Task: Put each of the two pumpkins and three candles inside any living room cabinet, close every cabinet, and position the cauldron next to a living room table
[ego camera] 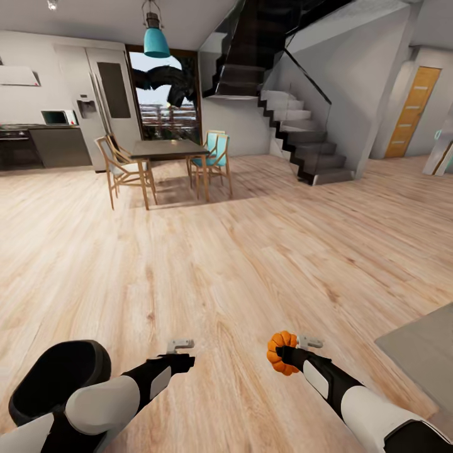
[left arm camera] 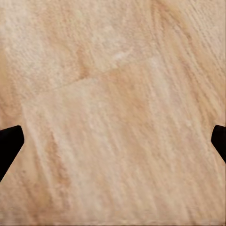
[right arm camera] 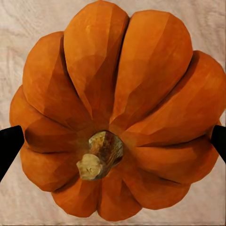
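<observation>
My right hand [ego camera: 290, 353] was closed around a pumpkin [ego camera: 281, 352], held low over the plank floor [ego camera: 239, 264], its stem [right arm camera: 100, 155] facing my wrist. My left hand [ego camera: 181, 353] hung beside it, fingers spread wide and holding nothing. No cabinet was ahead, just the dining area, so I judged it best to turn smoothly, keeping the pumpkin level and the grip firm.

We look out over a light wood plank floor [ego camera: 239, 264]. Near right, our right gripper [ego camera: 290, 357] grips a small orange ribbed pumpkin [ego camera: 280, 352]; near left, our left gripper [ego camera: 182, 353] hangs over bare planks. Far left stands a dark dining table [ego camera: 167, 150] with wooden chairs [ego camera: 119, 167] under a teal pendant lamp [ego camera: 155, 41]. A dark staircase [ego camera: 302, 135] rises far right.
</observation>
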`<state>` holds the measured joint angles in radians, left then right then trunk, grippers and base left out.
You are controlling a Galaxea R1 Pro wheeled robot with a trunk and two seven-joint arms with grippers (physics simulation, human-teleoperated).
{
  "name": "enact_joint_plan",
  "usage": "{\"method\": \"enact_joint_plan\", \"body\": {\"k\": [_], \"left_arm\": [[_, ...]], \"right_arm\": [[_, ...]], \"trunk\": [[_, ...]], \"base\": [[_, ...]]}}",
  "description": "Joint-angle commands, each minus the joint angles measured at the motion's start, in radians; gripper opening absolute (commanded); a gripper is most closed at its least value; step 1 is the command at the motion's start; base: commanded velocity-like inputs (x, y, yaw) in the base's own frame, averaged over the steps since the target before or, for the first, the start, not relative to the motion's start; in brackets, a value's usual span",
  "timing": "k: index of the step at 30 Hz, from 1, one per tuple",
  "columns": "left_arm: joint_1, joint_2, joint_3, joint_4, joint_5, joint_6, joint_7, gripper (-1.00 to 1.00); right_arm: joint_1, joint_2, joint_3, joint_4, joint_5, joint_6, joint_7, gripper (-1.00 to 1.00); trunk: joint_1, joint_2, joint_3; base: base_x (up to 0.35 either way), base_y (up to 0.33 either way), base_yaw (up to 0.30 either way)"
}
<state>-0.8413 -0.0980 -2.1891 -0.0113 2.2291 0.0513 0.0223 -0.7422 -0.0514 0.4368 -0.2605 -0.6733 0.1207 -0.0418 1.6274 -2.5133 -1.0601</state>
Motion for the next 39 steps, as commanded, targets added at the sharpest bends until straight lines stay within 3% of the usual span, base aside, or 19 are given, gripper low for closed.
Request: {"method": "enact_joint_plan", "body": {"k": [1, 22, 30, 33, 39], "left_arm": [[-0.001, 0.0, -0.008, -0.001, 0.009, 0.003, 0.002, 1.0], [-0.001, 0.0, -0.009, -0.001, 0.009, 0.001, 0.002, 1.0], [-0.001, 0.0, -0.009, -0.002, 0.006, -0.014, 0.005, 1.0], [-0.001, -0.014, -0.016, -0.006, -0.051, -0.018, 0.01, 1.0], [-0.001, -0.018, -0.017, -0.006, -0.101, -0.019, 0.007, 1.0]], "right_arm": [[0.0, -0.001, 0.007, -0.003, -0.006, 0.005, -0.005, -1.0], [0.0, 0.002, 0.01, -0.003, -0.007, 0.004, -0.009, -1.0], [0.0, 0.002, 0.01, -0.003, -0.006, -0.002, -0.009, -1.0], [0.0, 0.002, 0.011, -0.003, -0.004, -0.005, -0.011, -1.0], [0.0, 0.002, 0.011, -0.003, -0.003, -0.005, -0.01, -1.0]], "trunk": [[-0.001, 0.0, -0.001], [-0.001, 0.0, -0.001], [-0.001, 0.0, -0.001], [-0.001, 0.0, -0.001], [-0.001, 0.0, -0.001]], "base": [[-0.332, 0.062, 0.231], [-0.328, 0.106, 0.274], [-0.053, 0.018, 0.157], [-0.001, 0.0, 0.284], [0.0, 0.0, 0.293]]}}
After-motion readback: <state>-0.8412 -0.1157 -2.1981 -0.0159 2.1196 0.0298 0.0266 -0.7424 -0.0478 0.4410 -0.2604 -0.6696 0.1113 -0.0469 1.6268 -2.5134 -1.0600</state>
